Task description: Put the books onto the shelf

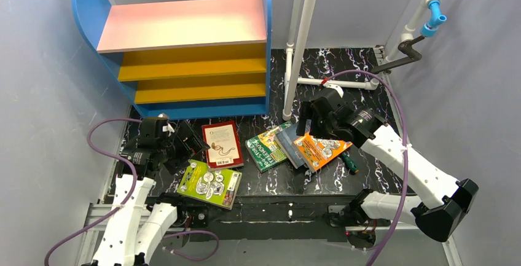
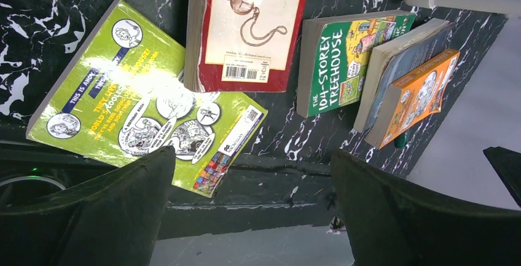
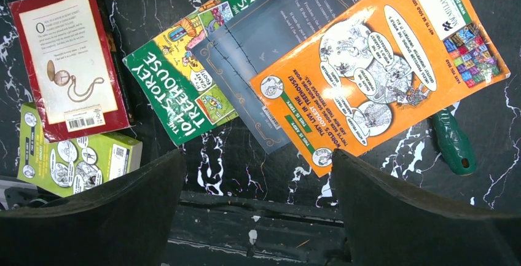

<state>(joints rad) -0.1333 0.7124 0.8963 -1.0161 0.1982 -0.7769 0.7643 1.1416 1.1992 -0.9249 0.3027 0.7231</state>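
Note:
Five books lie flat on the black marbled table in front of the shelf [image 1: 184, 51], whose yellow boards hold nothing. The red-bordered book [image 1: 222, 144] overlaps a corner of the lime-green book [image 1: 209, 183]. To the right, the green book [image 1: 265, 147], dark blue book [image 1: 290, 140] and orange book [image 1: 319, 150] fan over one another, orange on top. My left gripper [image 1: 193, 145] hovers open left of the red book, nothing between its fingers [image 2: 252, 217]. My right gripper [image 1: 305, 121] hangs open above the fanned stack, also holding nothing [image 3: 258, 217].
A green-handled screwdriver [image 3: 454, 146] lies partly under the orange book's [image 3: 381, 63] right edge. White pipes [image 1: 301, 45] stand just right of the shelf. Grey walls close in on both sides. The table's front lip [image 3: 258, 207] runs below the books.

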